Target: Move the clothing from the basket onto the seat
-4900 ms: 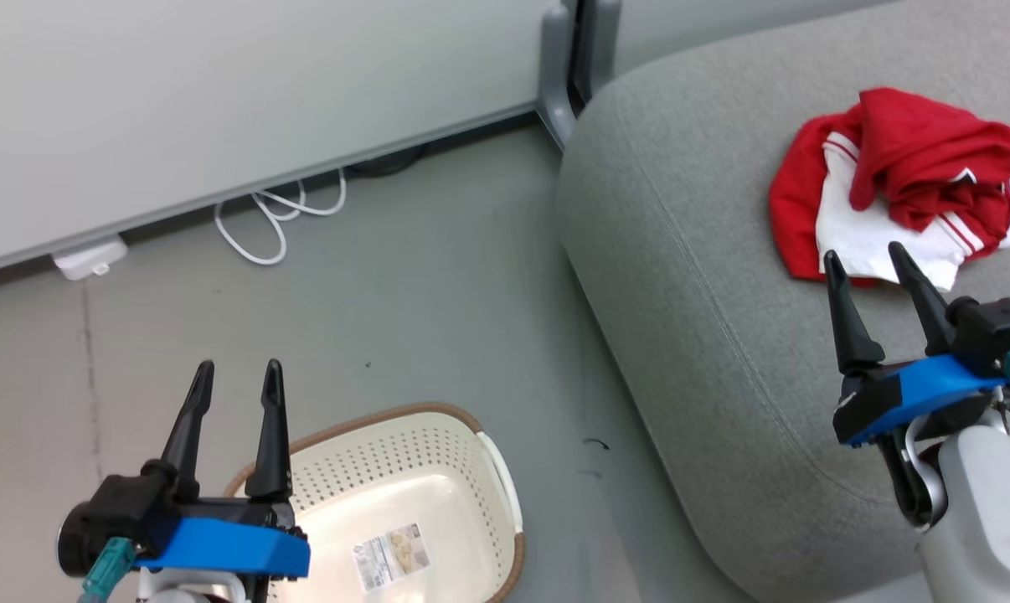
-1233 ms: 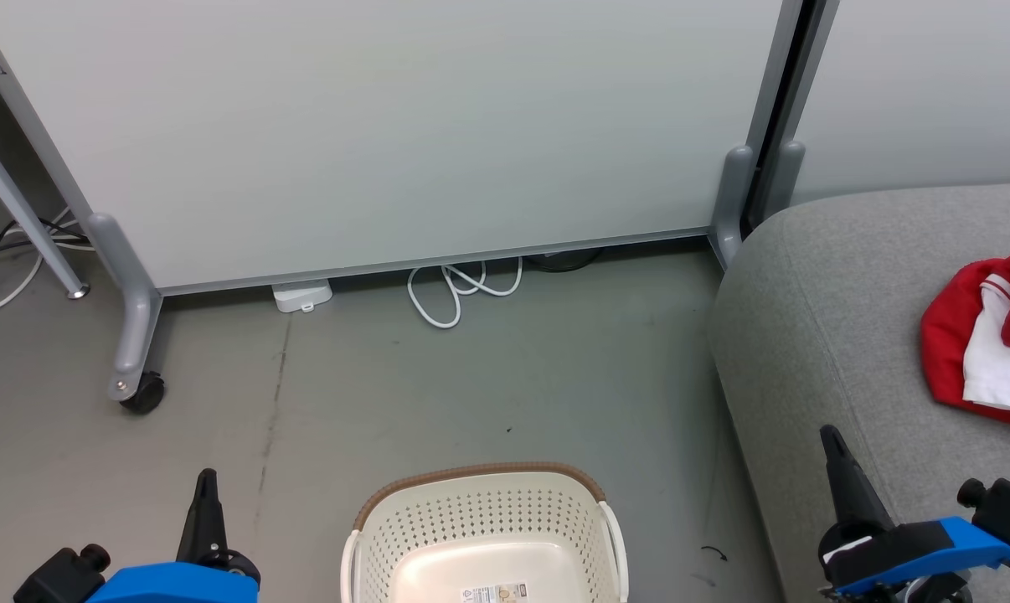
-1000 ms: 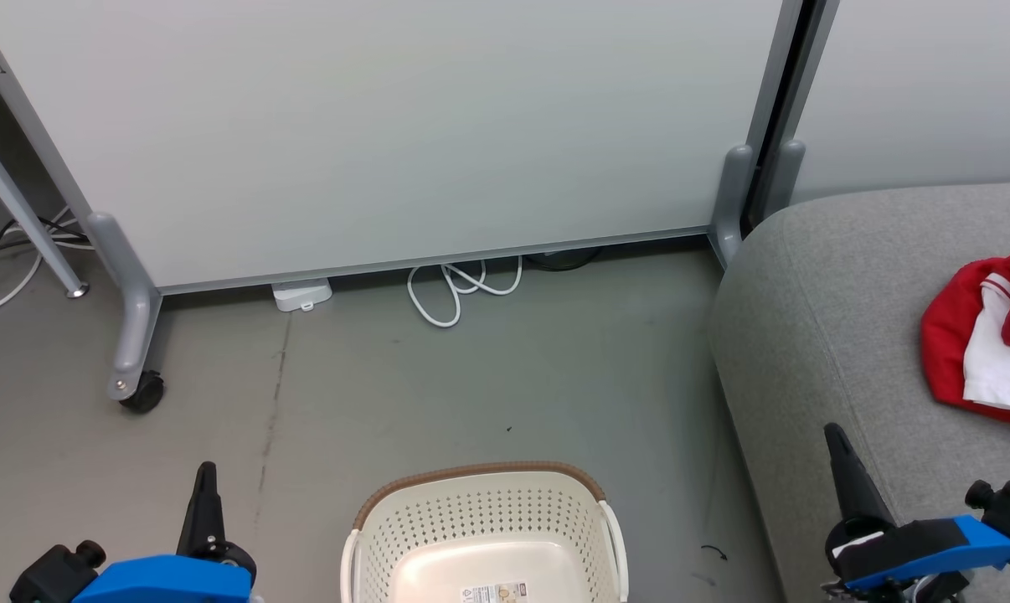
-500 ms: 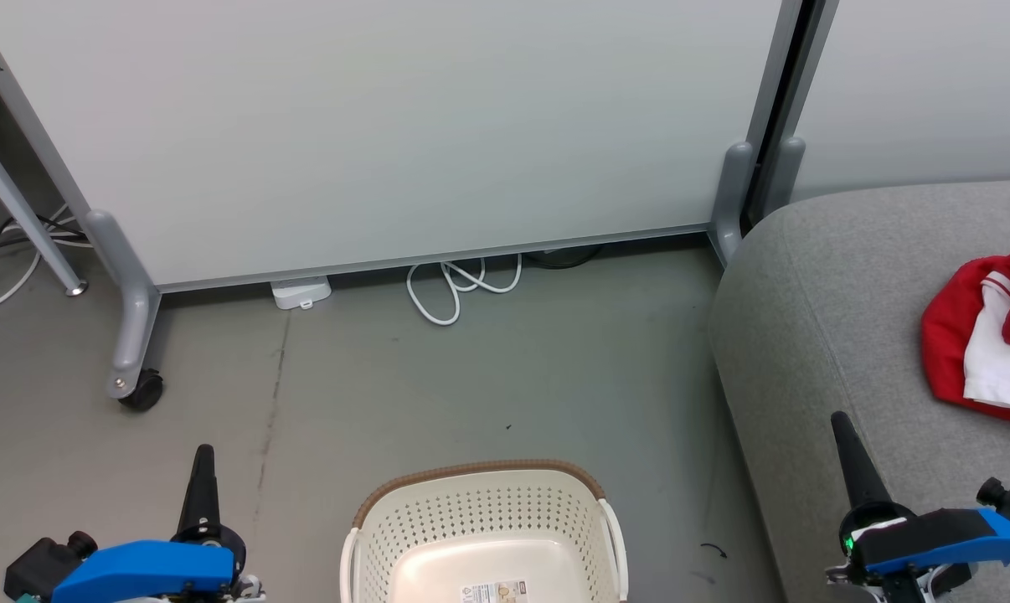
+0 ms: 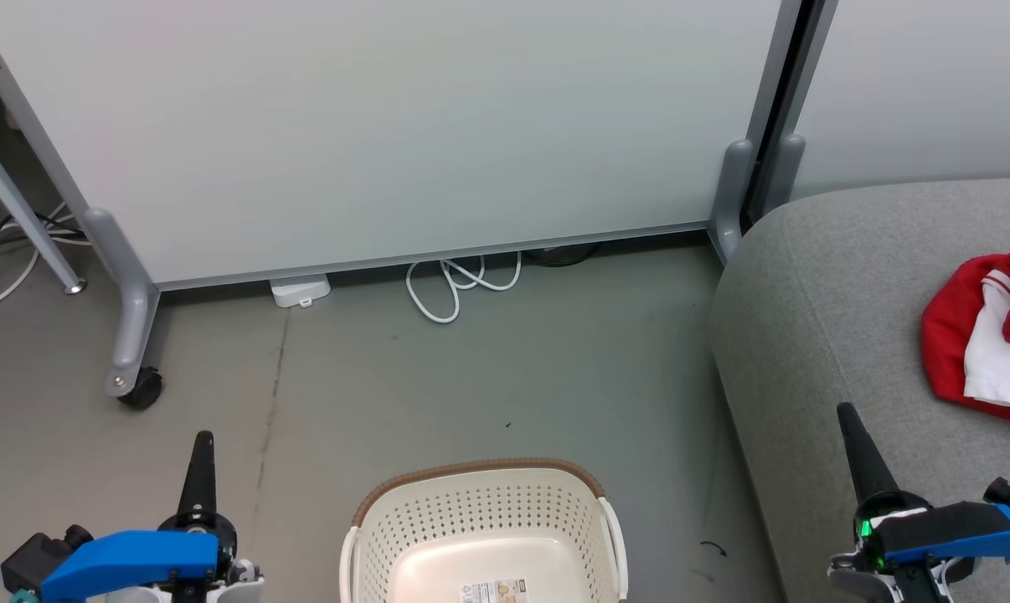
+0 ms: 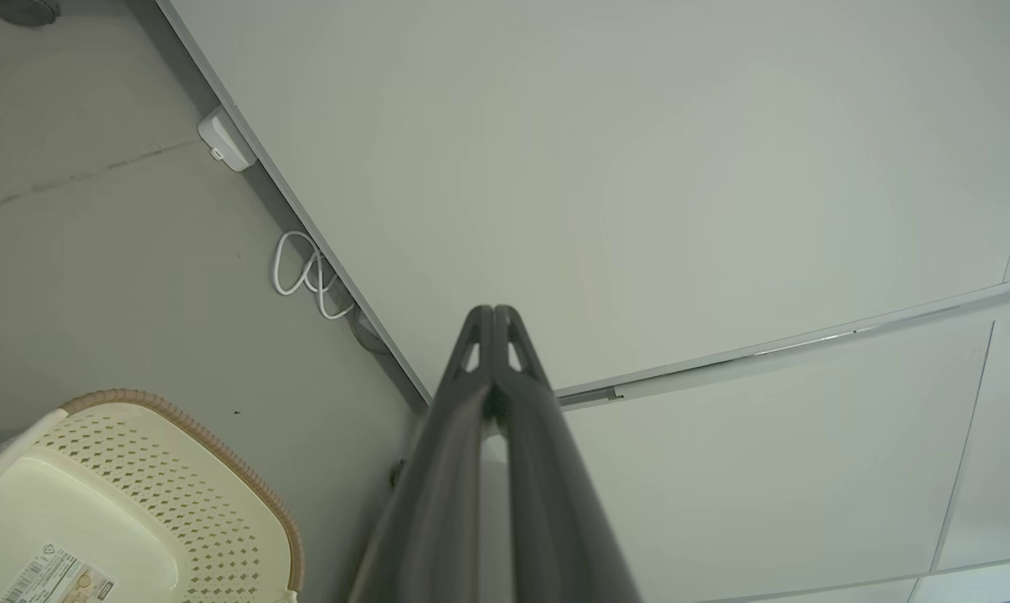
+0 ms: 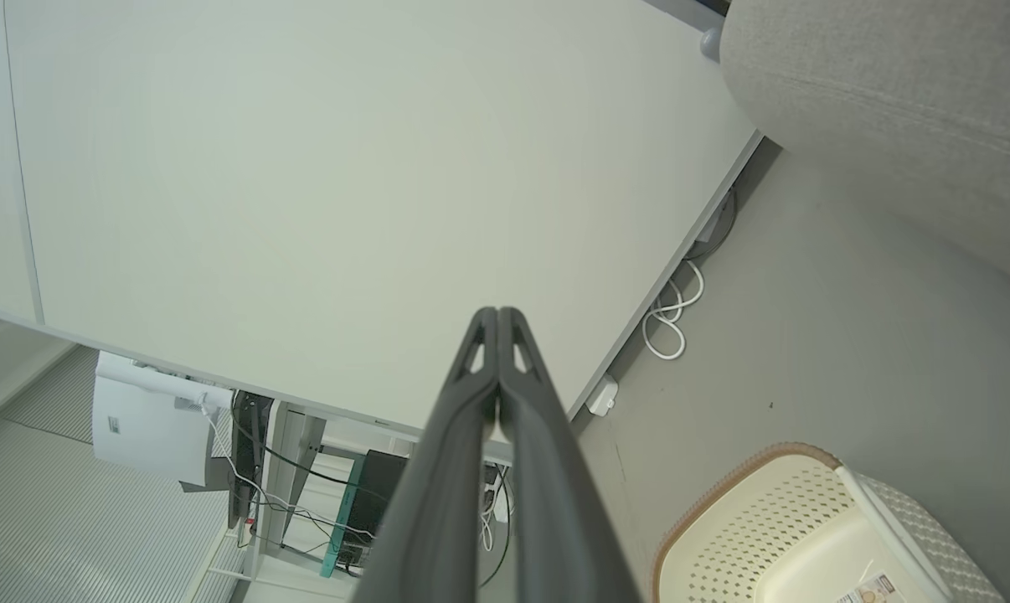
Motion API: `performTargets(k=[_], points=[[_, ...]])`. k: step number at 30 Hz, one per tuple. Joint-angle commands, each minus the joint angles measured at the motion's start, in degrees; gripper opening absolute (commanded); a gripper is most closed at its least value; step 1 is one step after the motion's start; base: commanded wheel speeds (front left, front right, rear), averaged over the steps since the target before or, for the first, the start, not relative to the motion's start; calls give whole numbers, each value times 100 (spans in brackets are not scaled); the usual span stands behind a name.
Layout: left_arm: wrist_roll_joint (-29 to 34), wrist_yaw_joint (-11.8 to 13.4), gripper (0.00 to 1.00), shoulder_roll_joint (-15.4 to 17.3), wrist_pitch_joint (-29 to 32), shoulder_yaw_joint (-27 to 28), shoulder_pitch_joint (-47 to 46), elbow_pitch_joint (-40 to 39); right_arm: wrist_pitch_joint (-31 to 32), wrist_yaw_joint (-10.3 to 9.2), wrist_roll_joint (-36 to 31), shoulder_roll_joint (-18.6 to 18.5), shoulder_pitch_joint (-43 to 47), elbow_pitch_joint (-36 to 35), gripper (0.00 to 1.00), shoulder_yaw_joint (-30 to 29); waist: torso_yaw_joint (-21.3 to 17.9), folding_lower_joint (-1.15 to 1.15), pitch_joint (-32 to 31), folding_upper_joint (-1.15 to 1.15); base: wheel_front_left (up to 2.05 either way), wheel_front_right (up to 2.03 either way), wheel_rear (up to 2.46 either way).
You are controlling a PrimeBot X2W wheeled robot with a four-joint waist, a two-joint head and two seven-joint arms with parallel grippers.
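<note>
The red clothing with white lining lies bunched on the grey sofa seat at the right edge of the head view. The cream perforated basket with its brown rim stands on the floor at bottom centre, holding just a label on its base. My left gripper is at the lower left beside the basket, shut with nothing in it; its closed fingertips point at the partition. My right gripper is at the lower right over the sofa's front edge, also shut on nothing, its fingertips pressed together.
A pale partition panel on castor feet stands behind the basket. A looped white cable and a white adapter lie at its base. A metal leg and more cables sit at far left.
Since 4.9 s ago the head camera turned left, putting the basket at centre. Both grippers went from open to shut. Over the last second both have risen slightly in view.
</note>
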Motion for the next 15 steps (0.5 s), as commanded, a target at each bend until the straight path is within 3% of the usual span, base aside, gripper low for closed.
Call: performTargets(k=[1,15], points=[[-137,-8,0,14,39,37,-161,-75,35,3,162,-14,-129,-26,0,-26,0,0,2,0,0,0,0],[-775,-9,0,-12,228,97,-236,-147,150,3,906,-15,-188,-12,0,-79,-5,0,24,0,0,0,0]])
